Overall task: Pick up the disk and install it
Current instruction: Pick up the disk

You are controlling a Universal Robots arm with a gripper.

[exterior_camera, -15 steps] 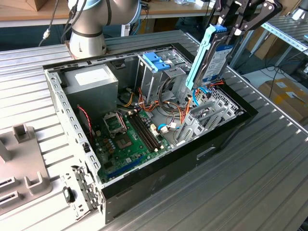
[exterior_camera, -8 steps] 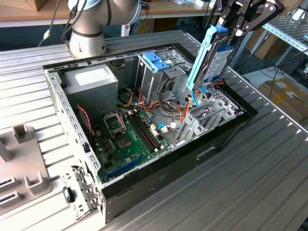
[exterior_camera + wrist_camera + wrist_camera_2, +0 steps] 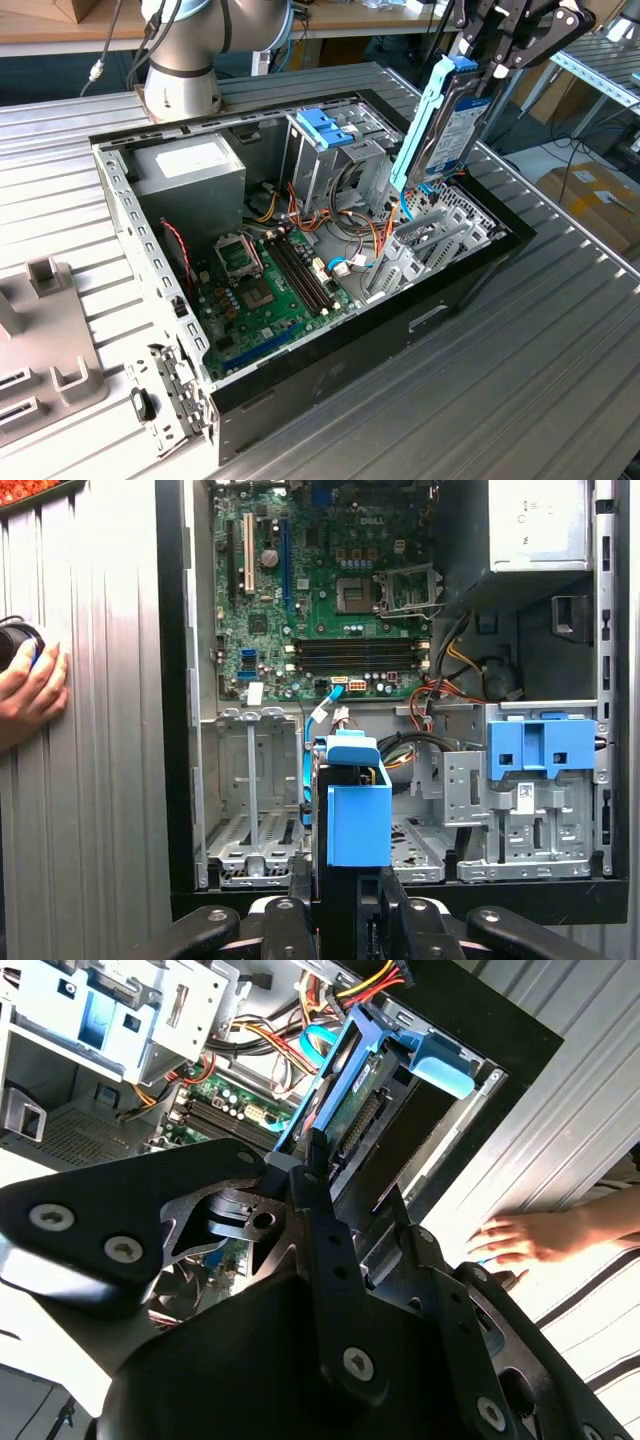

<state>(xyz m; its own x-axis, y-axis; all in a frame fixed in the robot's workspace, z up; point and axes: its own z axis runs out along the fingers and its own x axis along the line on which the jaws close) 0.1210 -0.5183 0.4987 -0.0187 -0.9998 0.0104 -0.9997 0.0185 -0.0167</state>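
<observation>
My gripper (image 3: 488, 66) pinches the disk (image 3: 452, 122) by its top end, upper right of the exterior view; its long axis hangs nearly upright below me; its lower end dips toward the open computer case (image 3: 420, 320).

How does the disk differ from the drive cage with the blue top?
The disk hangs tilted in the gripper over the case; the drive cage stands upright inside it. The disk is a thin slab; the drive cage is a tall box. Both have blue plastic parts.
</observation>
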